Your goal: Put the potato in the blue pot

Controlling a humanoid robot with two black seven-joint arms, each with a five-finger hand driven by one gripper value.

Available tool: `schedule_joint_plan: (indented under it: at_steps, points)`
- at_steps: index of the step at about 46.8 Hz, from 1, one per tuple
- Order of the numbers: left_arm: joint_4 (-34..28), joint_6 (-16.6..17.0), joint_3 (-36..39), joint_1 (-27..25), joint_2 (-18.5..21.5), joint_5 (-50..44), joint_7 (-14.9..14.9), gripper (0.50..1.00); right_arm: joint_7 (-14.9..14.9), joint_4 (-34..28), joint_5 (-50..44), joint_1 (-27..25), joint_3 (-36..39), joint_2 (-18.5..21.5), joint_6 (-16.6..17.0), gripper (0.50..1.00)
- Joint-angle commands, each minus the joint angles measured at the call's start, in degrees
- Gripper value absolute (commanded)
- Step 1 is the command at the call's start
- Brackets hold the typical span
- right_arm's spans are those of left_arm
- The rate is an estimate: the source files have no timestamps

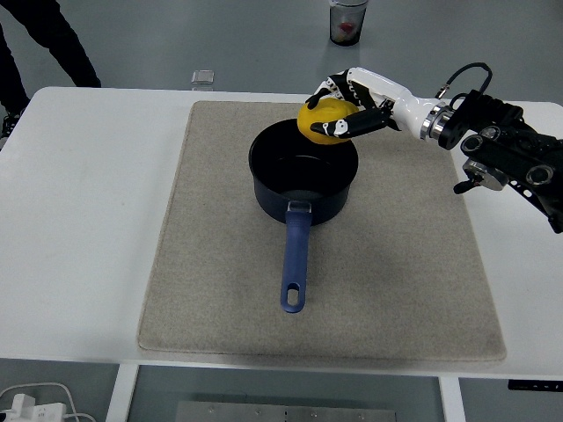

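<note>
A dark blue pot [303, 170] stands on a beige mat [396, 264], its handle [295, 264] pointing toward the near edge. My right hand [345, 110] comes in from the right, its white and black fingers curled around a yellow potato [322, 121]. The potato hangs above the pot's far right rim. The pot's inside looks dark and bare. My left arm does not show.
The mat lies on a white table [88, 202]. A small clear object [202, 79] sits at the table's far edge. A cup [348, 21] stands on the floor beyond. A person's dark legs [44, 44] show at top left.
</note>
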Motion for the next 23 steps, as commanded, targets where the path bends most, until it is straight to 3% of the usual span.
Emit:
schedule_joint_plan:
  at_steps: [1, 23]
  points:
    - [0.03, 0.0, 0.0, 0.0, 0.0, 0.0, -0.07, 0.996, -0.01, -0.29, -0.06, 0.0, 0.01, 0.66, -0.04, 0.5]
    - [0.11, 0.0, 0.0, 0.0, 0.0, -0.09, -0.07, 0.996, -0.01, -3.54, -0.06, -0.35, 0.09, 6.28, -0.04, 0.5]
